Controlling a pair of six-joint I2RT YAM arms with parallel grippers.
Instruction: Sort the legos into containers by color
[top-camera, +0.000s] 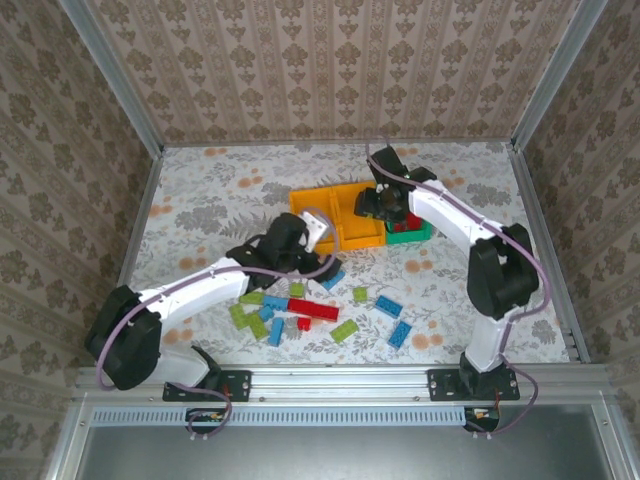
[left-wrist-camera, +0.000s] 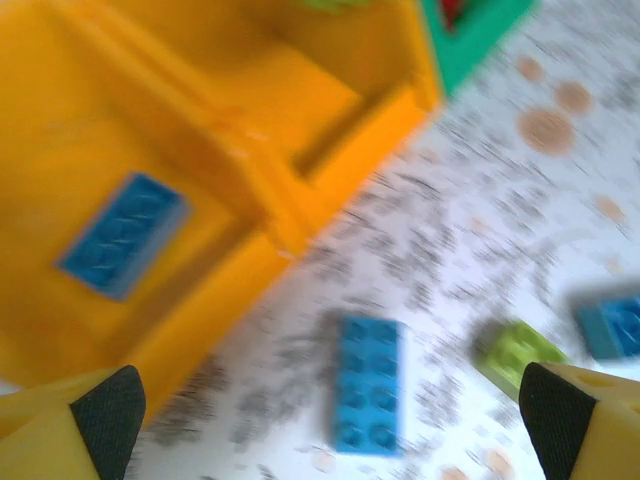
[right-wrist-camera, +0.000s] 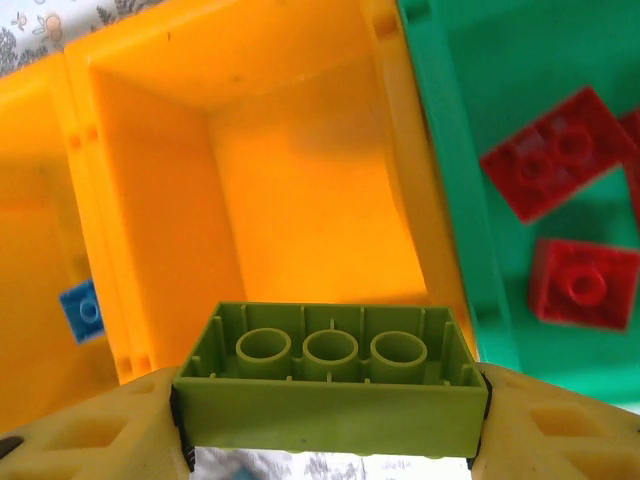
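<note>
My right gripper (right-wrist-camera: 330, 425) is shut on a lime green lego (right-wrist-camera: 330, 385), held underside up over the middle orange-yellow container (right-wrist-camera: 300, 170). The green container (right-wrist-camera: 480, 230) on its right holds red legos (right-wrist-camera: 555, 150). The left orange-yellow container (right-wrist-camera: 40, 250) holds a blue lego (right-wrist-camera: 82, 310). My left gripper (left-wrist-camera: 332, 440) is open and holds nothing; it hangs over a blue lego (left-wrist-camera: 368, 383) lying on the table beside that container (left-wrist-camera: 200, 300). From above, the left gripper (top-camera: 315, 228) is at the containers' front left and the right gripper (top-camera: 385, 205) is over them.
Loose legos lie scattered on the floral tabletop (top-camera: 200, 200) in front of the containers: a long red one (top-camera: 313, 308), blue ones (top-camera: 388, 307), lime ones (top-camera: 344, 331). A lime lego (left-wrist-camera: 515, 350) lies right of the left gripper. Patterned walls enclose the table.
</note>
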